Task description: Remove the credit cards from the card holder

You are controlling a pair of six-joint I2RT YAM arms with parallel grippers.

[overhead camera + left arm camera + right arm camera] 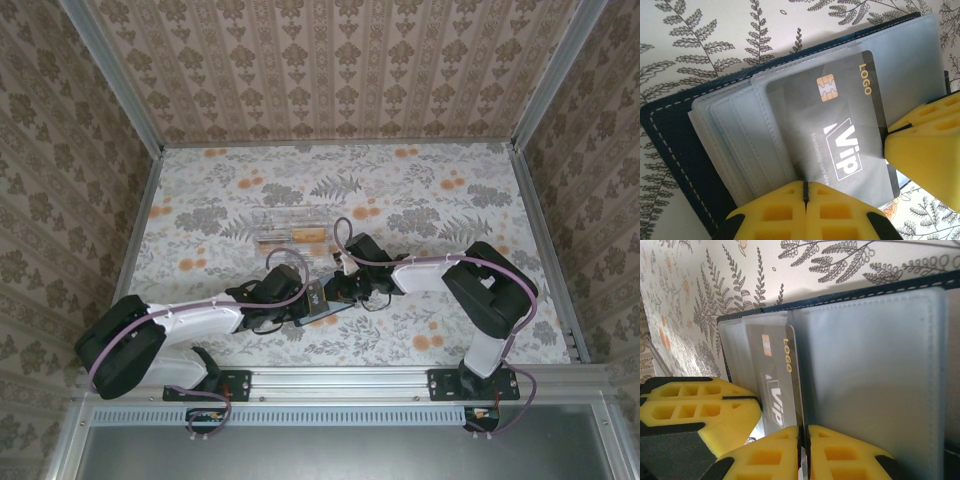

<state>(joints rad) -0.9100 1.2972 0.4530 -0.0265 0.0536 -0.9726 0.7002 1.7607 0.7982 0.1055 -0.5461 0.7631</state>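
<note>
On table (pixel 450 190): card holder (pixel 670 135), card (pixel 840 125) in its sleeve; clear box (pixel 290 228) behind it

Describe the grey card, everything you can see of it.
The card is dark grey, glossy plastic, with a gold chip, gold "LOGO", a white outlined "Vip" and a line of small print. It lies in a frosted sleeve of the open navy holder on the table; how far out it is I can't tell. The left gripper is shut at one edge; the right gripper is opening at another.
</note>
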